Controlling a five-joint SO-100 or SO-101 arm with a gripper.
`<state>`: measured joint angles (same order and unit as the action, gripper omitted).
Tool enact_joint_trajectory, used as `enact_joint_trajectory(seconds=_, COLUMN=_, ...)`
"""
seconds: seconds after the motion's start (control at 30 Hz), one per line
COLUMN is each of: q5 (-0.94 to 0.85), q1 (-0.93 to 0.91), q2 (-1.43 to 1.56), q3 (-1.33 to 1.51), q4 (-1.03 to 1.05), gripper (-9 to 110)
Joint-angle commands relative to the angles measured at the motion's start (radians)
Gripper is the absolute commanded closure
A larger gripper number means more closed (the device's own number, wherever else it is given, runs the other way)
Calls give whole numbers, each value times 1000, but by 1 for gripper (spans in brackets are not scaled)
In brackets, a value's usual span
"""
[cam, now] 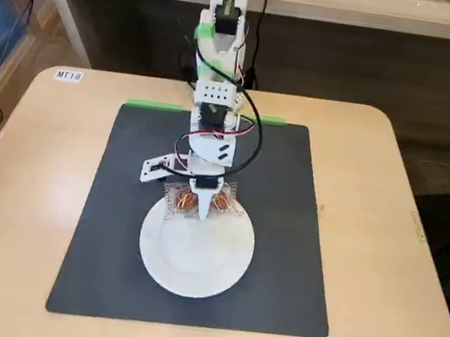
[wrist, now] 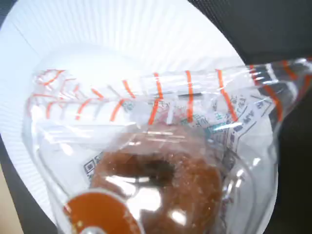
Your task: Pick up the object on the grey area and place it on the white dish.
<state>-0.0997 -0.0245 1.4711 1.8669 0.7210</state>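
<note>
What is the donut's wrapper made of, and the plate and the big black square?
The wrapper looks like thin clear plastic: see-through, crinkled, shiny with glare, printed with orange stripes. The plate is matte white with fine ridges on its rim, so perhaps paper, though that's unsure. The black square mat is flat and dull without shine, maybe rubber or fabric; the pictures can't settle it.

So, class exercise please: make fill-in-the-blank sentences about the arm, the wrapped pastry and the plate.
1. The white plate lies on a dark ____ mat.
2. The claw is shut on a wrapped ____.
3. The wrapper's printed stripes are ____.
4. In the wrist view, the pastry hangs over the ____.

Missing words: grey; pastry; orange; plate
</note>
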Motion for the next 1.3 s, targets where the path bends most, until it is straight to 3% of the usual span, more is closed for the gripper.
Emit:
enact_joint_trajectory(seconds=0.0, q5=12, q1=6, q2=-6, q3=-29, q4=-11, gripper=85)
enact_joint_trajectory(seconds=0.33, q5=-5, q1=25, q2=43, q3=-26, q4=28, gripper=65)
enact_joint_trajectory(seconds=0.6, q5=9, q1=37, q2=278, q3=-17, q4=127, gripper=61)
enact_joint_trajectory(seconds=0.73, q5=37, q1=67, q2=543, q3=18, q4=155, gripper=71)
enact_joint_trajectory(seconds=0.8, q5=74, q1=84, q2=729, q3=64, q4=155, gripper=84)
enact_joint_trajectory(seconds=0.97, q5=150, q1=74, q2=1167, q3=293, q4=179, gripper=101)
enact_joint_trajectory(seconds=1.27, q5=84, q1=160, q2=1580, q3=759, q4=305, gripper=101)
